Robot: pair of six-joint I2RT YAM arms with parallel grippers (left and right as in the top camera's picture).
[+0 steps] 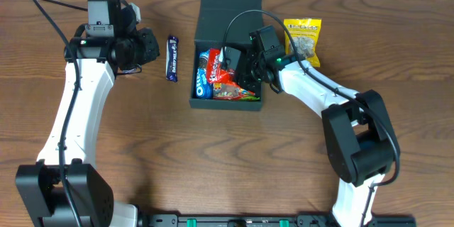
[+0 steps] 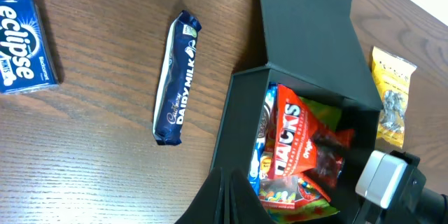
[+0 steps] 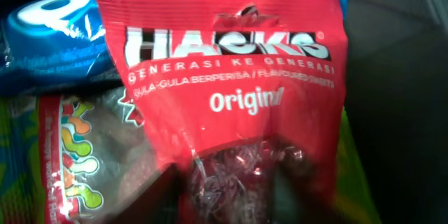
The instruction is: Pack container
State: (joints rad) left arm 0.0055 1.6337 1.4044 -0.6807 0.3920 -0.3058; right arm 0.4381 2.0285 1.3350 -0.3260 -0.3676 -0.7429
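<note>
The container [image 1: 200, 57] is a dark teal box in the middle of the table, with its flap lid [image 1: 230, 3] open toward the back. It holds a red Hacks packet [image 1: 218, 67], a blue Oreo packet [image 1: 202, 76] and a gummy packet [image 1: 234, 93]. My right gripper [image 1: 231, 69] is down inside the box. In the right wrist view its fingers [image 3: 227, 192] pinch the lower end of the Hacks packet [image 3: 224, 63]. My left gripper [image 1: 153, 47] is shut and empty, left of the box; its closed fingertips [image 2: 227, 203] are some way off the container's wall [image 2: 234, 126].
A Dairy Milk bar [image 1: 172, 58] lies between my left gripper and the box and also shows in the left wrist view [image 2: 178, 77]. A blue Eclipse mints box [image 2: 24, 45] lies further left. A yellow snack packet [image 1: 303, 40] lies right of the box.
</note>
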